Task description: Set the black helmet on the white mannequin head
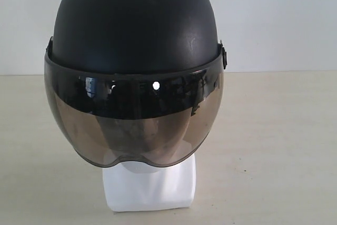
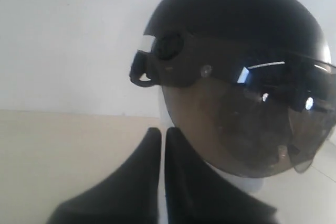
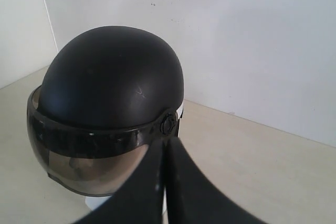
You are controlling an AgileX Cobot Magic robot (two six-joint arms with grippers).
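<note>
Facing the camera, black helmet (image 1: 137,25), upright

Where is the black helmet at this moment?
In the exterior view the black helmet sits just left of centre on the white mannequin head, whose base stands on the beige table.

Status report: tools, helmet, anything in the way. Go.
Left tool shut, empty. Right tool shut, empty. Black helmet seated on white mannequin head, visor down over face. No obstruction in view.
</note>
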